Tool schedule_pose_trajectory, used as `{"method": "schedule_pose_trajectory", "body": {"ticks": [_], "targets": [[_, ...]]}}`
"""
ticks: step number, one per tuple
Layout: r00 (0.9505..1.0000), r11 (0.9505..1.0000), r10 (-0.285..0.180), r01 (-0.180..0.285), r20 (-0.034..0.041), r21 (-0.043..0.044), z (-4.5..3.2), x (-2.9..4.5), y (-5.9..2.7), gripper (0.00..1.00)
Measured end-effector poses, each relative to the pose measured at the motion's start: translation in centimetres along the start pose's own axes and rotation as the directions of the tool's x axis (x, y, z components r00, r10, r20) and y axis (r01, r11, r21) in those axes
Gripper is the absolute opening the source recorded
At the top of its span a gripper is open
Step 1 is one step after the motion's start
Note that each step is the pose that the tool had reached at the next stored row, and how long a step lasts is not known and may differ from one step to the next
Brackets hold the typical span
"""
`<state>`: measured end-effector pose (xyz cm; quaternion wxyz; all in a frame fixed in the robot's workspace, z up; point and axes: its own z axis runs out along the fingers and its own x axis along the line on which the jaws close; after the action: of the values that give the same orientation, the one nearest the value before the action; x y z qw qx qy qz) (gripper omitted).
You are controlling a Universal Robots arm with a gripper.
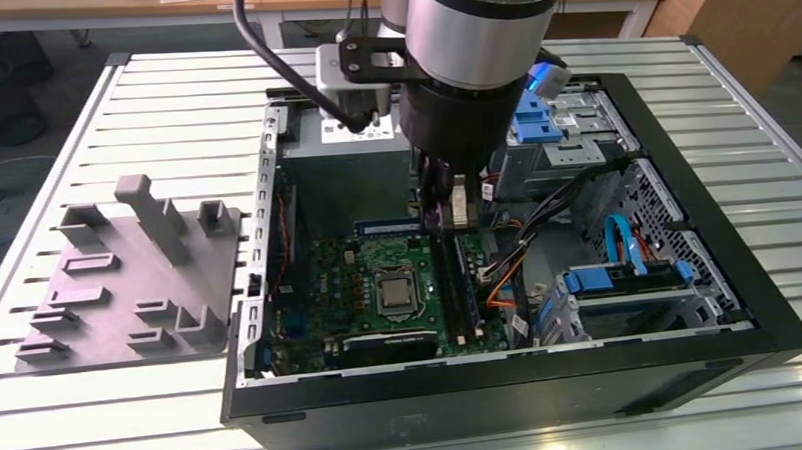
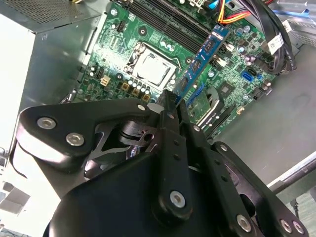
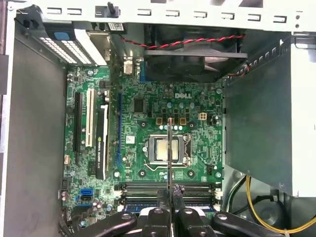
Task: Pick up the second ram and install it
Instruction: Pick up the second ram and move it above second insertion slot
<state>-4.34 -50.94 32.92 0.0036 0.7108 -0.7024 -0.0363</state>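
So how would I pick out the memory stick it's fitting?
Look inside the open black computer case, above the green motherboard. The gripper pinches the second ram, a thin blue strip. It alone sits between black fingers, not fixed down.

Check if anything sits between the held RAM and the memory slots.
Nothing visible. The tool is shut on the second ram, held over the motherboard. The part of the memory slots that shows in the first wrist view is bare. The orange cables lie beside the slots, not across them.
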Motion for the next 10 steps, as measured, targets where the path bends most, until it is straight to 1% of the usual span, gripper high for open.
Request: {"method": "schedule_pose_trajectory", "body": {"ticks": [10], "targets": [[1.0, 1.0, 0.0, 0.0, -0.0001, 0.0, 0.4, 0.02, -0.1, 0.14]]}}
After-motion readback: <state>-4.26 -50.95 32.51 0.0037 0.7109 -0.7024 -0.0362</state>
